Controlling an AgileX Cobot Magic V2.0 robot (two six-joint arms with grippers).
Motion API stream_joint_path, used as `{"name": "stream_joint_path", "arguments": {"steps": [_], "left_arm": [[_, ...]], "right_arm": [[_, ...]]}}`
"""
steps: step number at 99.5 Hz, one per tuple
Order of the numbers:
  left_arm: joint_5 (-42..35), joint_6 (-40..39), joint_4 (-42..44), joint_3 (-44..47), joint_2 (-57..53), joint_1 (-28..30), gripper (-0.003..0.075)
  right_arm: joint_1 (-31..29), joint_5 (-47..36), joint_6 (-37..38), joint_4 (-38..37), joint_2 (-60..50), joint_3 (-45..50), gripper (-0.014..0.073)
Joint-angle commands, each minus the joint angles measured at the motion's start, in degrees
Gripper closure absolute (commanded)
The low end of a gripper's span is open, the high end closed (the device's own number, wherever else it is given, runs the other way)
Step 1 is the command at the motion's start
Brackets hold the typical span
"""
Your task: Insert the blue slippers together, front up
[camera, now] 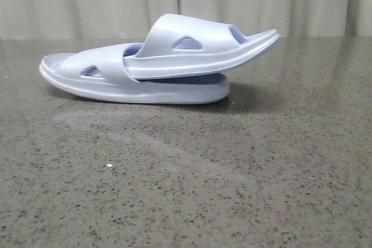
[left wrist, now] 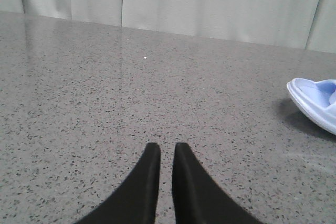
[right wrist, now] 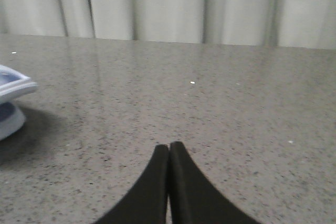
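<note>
The blue slippers [camera: 151, 65] already lie nested on the stone table [camera: 232, 190], the upper one pushed under the lower one's strap, so the insertion looks finished. The left gripper [left wrist: 167, 153] holds nothing, fingers nearly touching; the right gripper [right wrist: 169, 150] is pressed closed and empty; the pair lies well off to each one's side. Next calls only for checking, since whether both fronts truly face up is hard to judge.

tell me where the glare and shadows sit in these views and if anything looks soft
Front view: a pale sheen streaks the table in front of the blue slippers, with a dark shadow under the raised upper slipper at right. Left wrist view: fairly sharp, the left pincer slightly blurred, a shadow beside the slipper edge. Right wrist view: softer overall, the right pincer blurred, a broad shadow by the slipper.
</note>
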Motion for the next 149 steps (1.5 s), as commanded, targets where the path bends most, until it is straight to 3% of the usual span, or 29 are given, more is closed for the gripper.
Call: {"name": "stream_joint_path", "arguments": {"steps": [1,26,38,74,149], "left_arm": [[-4.0,-0.6,0.0,0.5,-1.6,0.1,0.0705],[-4.0,-0.6,0.0,0.5,-1.6,0.1,0.0705],[-4.0,-0.6,0.0,0.5,-1.6,0.1,0.0705],[-4.0,-0.6,0.0,0.5,-1.6,0.1,0.0705],[-4.0,-0.6,0.0,0.5,-1.6,0.1,0.0705]], "right_arm": [[-3.2,-5.0,5.5,-5.7,-2.4,0.6,0.0673],[-4.8,-4.7,7.0,-9.9,-13.2,9.0,0.0673],[-5.0,3.1,7.0,-12.1,-18.2,8.9,0.0673],[-12.2,2.8,9.6,-13.0,-18.1,8.9,0.0673],[-7.7,1.0,13.1,-12.2,-18.1,8.9,0.0673]]}}
